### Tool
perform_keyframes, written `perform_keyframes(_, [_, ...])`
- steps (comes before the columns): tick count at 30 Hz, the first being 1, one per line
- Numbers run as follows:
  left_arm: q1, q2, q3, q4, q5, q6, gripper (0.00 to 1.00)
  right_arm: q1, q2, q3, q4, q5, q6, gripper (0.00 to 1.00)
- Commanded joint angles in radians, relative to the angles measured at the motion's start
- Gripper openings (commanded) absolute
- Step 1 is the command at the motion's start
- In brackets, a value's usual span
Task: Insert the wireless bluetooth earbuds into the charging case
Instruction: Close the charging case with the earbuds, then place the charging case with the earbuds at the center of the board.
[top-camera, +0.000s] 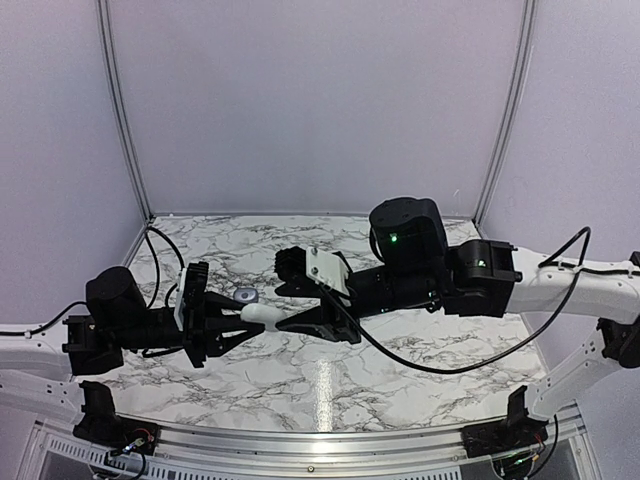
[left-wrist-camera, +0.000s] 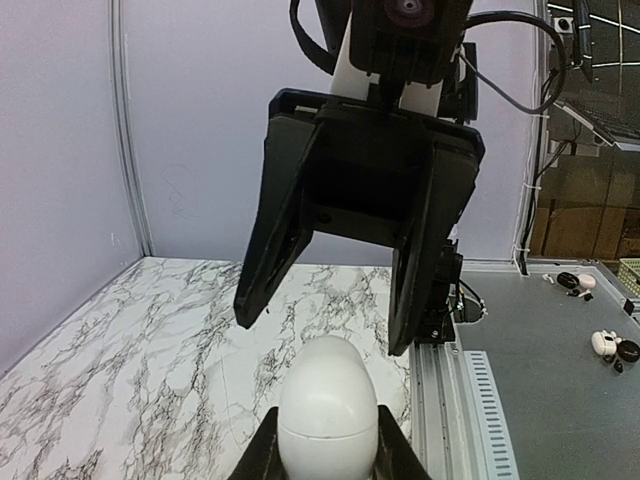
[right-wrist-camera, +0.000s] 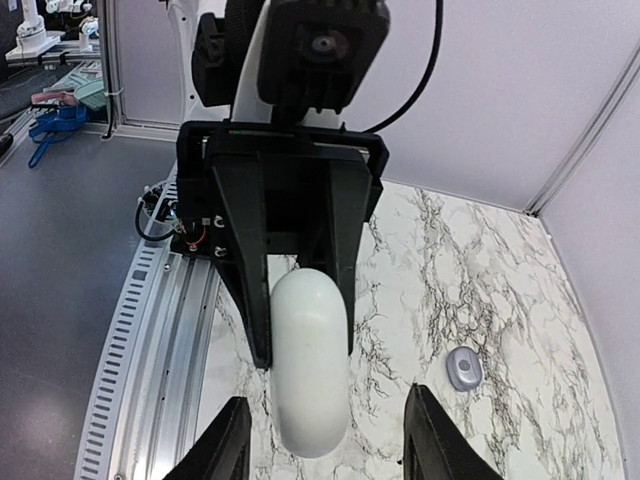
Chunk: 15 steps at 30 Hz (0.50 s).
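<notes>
Desk (top-camera: 250, 385): flat top with a white marble pattern and grey-black veining, slightly glossy, bordered by pale matte wall panels (top-camera: 320, 100).

Charging case (left-wrist-camera: 328, 415): smooth white plastic, pebble or egg shaped, with a fine seam seen across its rounded body. It is held off the desk, lengthwise, in the middle of the workspace between the two arms.

Left end effector (right-wrist-camera: 303, 357): black, flat-sided tapering fingers are pressed together on the charging case, pinching its rear half. The rounded free end is left sticking out toward the other arm.

Right end effector (left-wrist-camera: 322, 328): black angular fingers are spread, one on each side of the case's free end. In the right wrist view a gap is seen between each finger and the white shell, so no contact is noted.

Other object: one small grey, faintly shiny rounded-square piece with a darker centre is seen lying on the marble surface. It lies just beyond the held case, toward the back wall, and is touched by neither end effector. Finer detail cannot be made out at this size.

A black cable (top-camera: 450, 368) is looped from the right arm over the desk.
</notes>
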Motion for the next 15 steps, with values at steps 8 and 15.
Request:
perform_keyframes(8, [0.042,0.113,0.016,0.048,-0.224,-0.193,0.0,-0.188,-0.057,-0.139,0.159,-0.154,0.164,0.48])
perform_keyframes(15, [0.29,0.31,0.064,-0.008,-0.103,-0.453,0.0,-0.321,-0.096,-0.247,0.291,-0.247,0.271,0.49])
